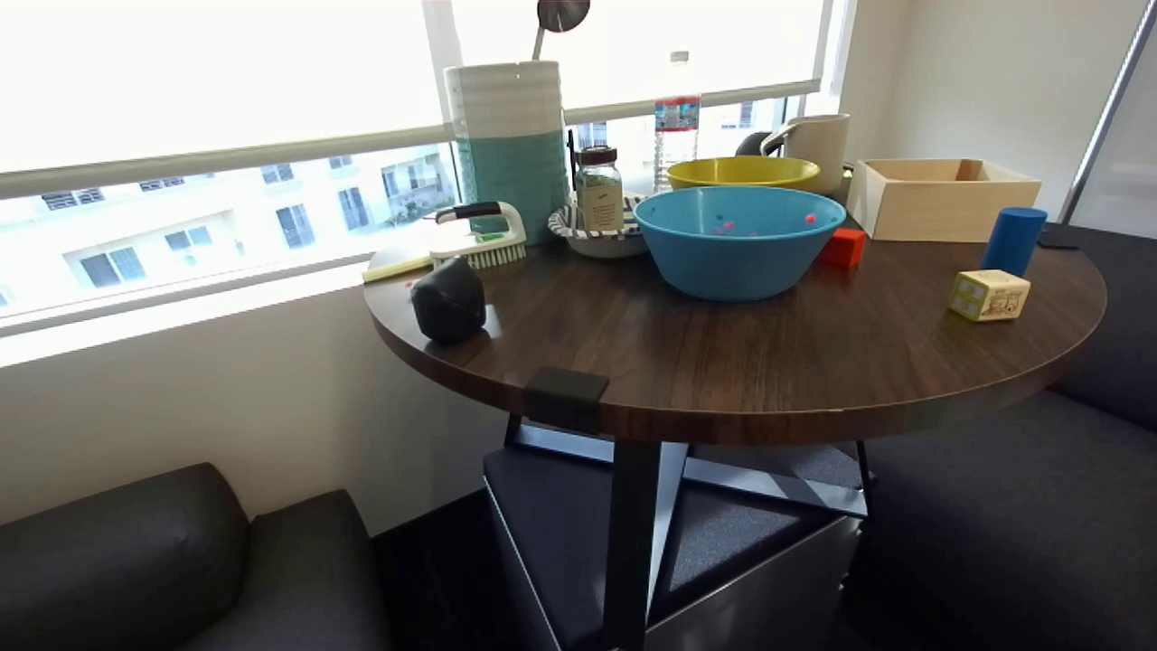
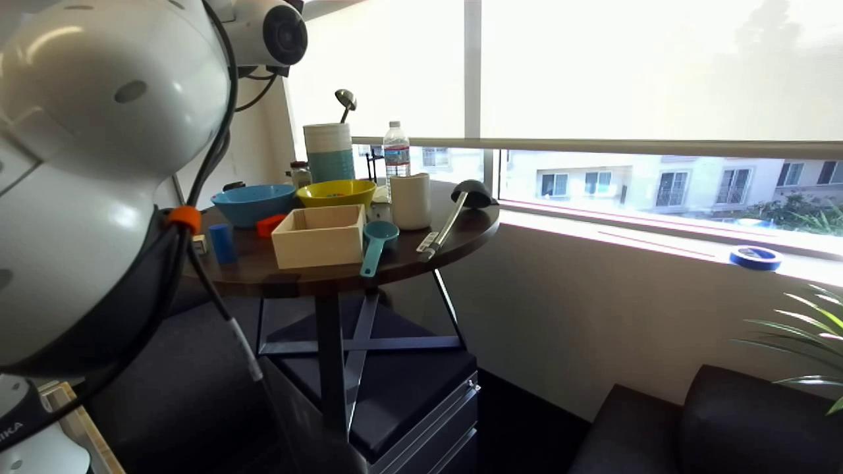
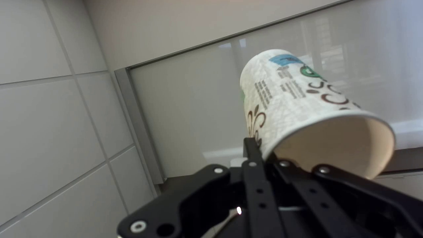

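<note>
In the wrist view my gripper [image 3: 263, 155] is shut on the rim and wall of a white paper cup [image 3: 290, 96]. Brown swirls, a green mark and a blue patch are printed on the cup. It is tilted, its open mouth turned toward the camera and down to the right. One finger [image 3: 252, 148] lies against the outside wall. The other finger's tip is hidden at the mouth. Neither exterior view shows the gripper or cup, though the white arm [image 2: 112, 131] fills the left side of an exterior view.
A round dark table [image 1: 687, 362] carries a blue bowl [image 1: 737, 253], yellow bowl [image 1: 750, 170], wooden box [image 1: 940, 203], blue cylinder [image 1: 1014, 240], toy block [image 1: 990, 297], red block [image 1: 842, 247], brush [image 1: 484, 240] and black rounded object [image 1: 449, 303]. A teal scoop [image 2: 380, 237], ladle [image 2: 471, 193] and mug [image 2: 411, 204] stand near the box.
</note>
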You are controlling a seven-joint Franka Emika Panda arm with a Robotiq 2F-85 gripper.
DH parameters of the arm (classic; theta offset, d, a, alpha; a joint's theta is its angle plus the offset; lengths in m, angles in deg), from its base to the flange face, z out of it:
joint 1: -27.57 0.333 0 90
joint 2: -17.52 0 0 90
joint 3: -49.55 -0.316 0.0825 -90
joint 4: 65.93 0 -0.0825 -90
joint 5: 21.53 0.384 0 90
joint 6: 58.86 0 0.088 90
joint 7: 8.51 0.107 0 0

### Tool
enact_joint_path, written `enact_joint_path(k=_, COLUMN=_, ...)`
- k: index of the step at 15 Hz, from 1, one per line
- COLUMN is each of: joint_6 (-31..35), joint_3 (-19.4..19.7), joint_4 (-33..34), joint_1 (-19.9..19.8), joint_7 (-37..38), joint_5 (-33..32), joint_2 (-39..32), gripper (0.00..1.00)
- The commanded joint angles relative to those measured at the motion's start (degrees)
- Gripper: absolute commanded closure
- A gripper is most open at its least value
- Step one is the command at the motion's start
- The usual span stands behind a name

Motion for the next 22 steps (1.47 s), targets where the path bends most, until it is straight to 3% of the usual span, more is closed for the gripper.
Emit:
enact_joint_path(k=1, joint_6=-0.3, joint_3=-0.1, joint_4=0.8, joint_1=0.9, joint_7=-2.8, joint_5=1.4, joint_2=0.0, gripper=0.99)
enact_joint_path(k=11, joint_6=0.2, joint_3=-0.5, joint_4=-0.8, joint_1=0.2, joint_7=-2.2, joint_5=0.7, joint_2=0.0, gripper=0.99)
enact_joint_path(k=13, joint_6=0.6, joint_3=-1.6, joint_4=-0.8, joint_1=1.0, joint_7=3.1, joint_5=-3.9, joint_2=-0.1, gripper=0.99)
enact_joint_path(k=17, joint_6=1.2, joint_3=-5.2, joint_4=0.2, joint_1=1.0, joint_7=9.7, joint_5=-6.2, joint_2=-3.8, gripper=0.99)
enact_joint_path(k=22, joint_6=1.1, joint_3=-9.6, joint_4=1.2, joint_1=-3.7, joint_7=23.1, joint_5=-9.5, joint_2=-13.4, gripper=0.99)
